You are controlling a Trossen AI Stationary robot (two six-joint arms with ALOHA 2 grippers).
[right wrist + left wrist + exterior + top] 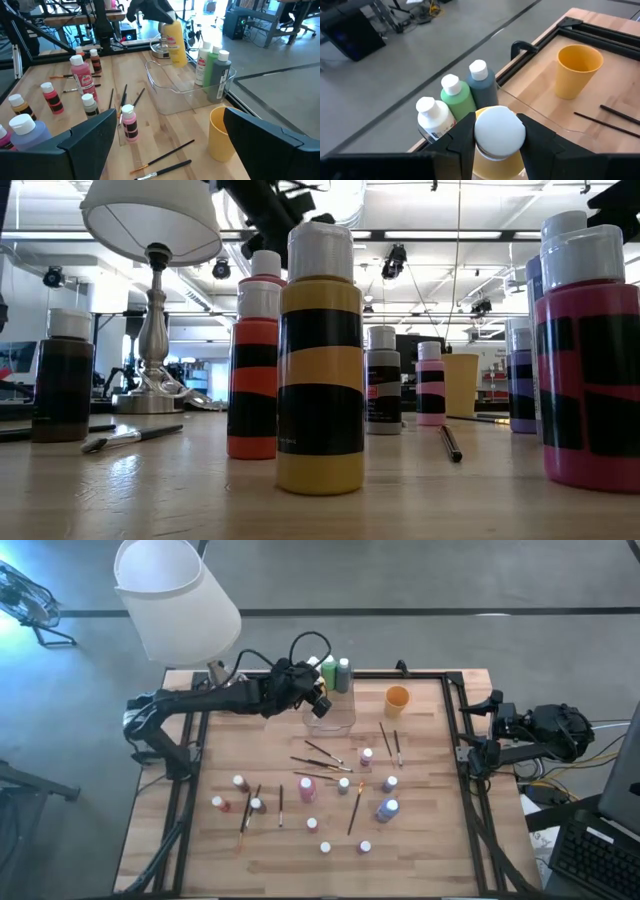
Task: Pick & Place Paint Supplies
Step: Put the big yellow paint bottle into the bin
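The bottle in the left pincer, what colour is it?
Yellow bottle with a white cap, clearest in the right wrist view.

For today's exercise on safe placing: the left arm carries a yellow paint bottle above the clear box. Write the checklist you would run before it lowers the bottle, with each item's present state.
1. Left hand shut on the yellow bottle at its white cap: ok.
2. Bottle hangs upright: ok.
3. Bottle is over the clear box: ok.
4. Free floor space in the box beside the white, light green and dark green bottles along its far wall: ok.
5. Right hand open, parked at the table's right edge, clear of the box: ok.
6. Orange cup stands apart from the box: ok.
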